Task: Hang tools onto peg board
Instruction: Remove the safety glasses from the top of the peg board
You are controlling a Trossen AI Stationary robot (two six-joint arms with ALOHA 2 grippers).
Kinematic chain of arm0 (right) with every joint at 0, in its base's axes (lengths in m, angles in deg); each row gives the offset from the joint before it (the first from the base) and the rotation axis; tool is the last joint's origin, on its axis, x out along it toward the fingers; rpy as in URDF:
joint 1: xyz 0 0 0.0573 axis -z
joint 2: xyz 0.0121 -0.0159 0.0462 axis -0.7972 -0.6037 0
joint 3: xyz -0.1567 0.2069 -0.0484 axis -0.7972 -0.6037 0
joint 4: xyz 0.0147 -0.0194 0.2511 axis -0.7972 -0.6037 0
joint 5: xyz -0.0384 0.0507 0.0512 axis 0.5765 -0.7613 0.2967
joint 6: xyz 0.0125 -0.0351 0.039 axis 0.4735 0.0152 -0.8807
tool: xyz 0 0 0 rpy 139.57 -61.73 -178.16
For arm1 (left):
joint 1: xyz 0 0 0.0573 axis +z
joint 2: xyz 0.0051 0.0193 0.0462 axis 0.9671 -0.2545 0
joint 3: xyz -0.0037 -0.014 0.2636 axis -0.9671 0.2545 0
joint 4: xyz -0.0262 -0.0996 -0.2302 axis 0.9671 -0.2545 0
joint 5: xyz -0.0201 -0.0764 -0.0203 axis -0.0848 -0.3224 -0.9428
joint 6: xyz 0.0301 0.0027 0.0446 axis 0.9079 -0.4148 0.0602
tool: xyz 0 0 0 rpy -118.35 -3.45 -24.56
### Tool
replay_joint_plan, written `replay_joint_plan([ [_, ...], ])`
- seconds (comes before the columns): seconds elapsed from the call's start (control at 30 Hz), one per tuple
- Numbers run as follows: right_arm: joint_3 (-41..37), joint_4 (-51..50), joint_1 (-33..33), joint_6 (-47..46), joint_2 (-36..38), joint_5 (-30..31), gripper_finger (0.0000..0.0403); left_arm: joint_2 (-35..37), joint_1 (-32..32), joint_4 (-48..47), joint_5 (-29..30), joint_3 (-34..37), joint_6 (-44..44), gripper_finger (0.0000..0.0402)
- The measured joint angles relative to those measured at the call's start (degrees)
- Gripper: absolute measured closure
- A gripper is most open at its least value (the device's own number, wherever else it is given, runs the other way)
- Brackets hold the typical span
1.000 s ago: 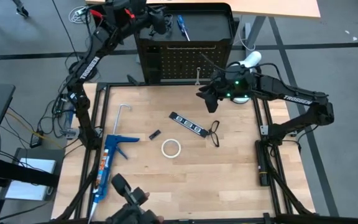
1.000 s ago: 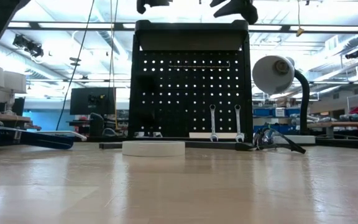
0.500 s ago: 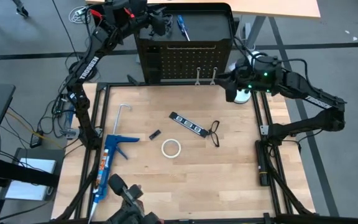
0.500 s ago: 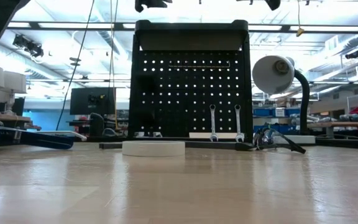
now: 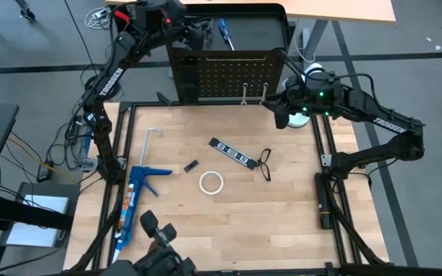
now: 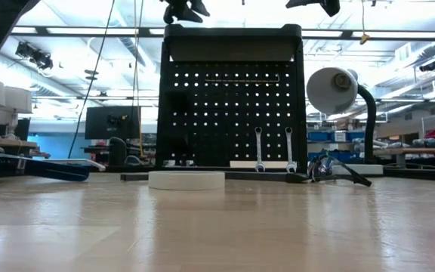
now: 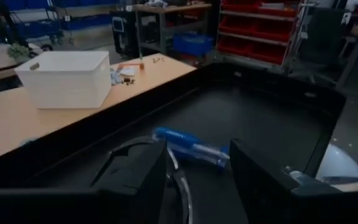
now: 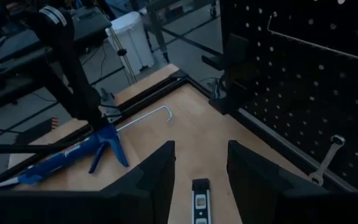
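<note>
Two silver wrenches point(image 6: 273, 149) hang side by side low on the peg board point(image 5: 229, 73), so part of the job is done. Up on the board's top tray lies the blue-handled screwdriver point(image 7: 188, 145), right in front of the left end effector point(image 7: 197, 171), which hovers over the tray with fingers spread and nothing between them. The screwdriver rests on the tray floor, clear of both fingers.

Down on the table point(image 5: 282, 215) there's plenty left: the white tape ring point(image 5: 211, 182) near the middle, the black strip with white marks point(image 5: 232, 152) just beyond it, and the black wire loops point(image 5: 265, 162) beside that strip. A blue caulking gun point(image 5: 133, 201) and a bent metal rod point(image 5: 150, 143) lie over on the left side, with a small dark piece point(image 5: 192, 165) between them and the strip.

The right end effector point(image 8: 199, 165) hangs near the board's right edge, next to the white desk lamp point(image 6: 334, 89), fingers parted and empty, aimed down toward the strip.

My read: both arms are between picks. The next move calls for the right arm to stay still while the left goes on working at the tray. The left needs to reach down into the tray for a tool, opening its fingers.
</note>
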Motion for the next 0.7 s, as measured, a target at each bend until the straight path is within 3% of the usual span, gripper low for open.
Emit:
replay_joint_plan([
  [0.47, 0.0, 0.0, 0.0, -0.1, 0.0, 0.0, 0.0253, -1.7, 1.4, -5.5, -5.4, 0.0, 3.8, 0.022],
  [0.7, 0.0, 0.1, -0.7, -0.2, 0.0, -0.2, 0.0253, -1.9, 1.4, -9.2, -5.3, 0.0, 6.4, 0.0243],
])
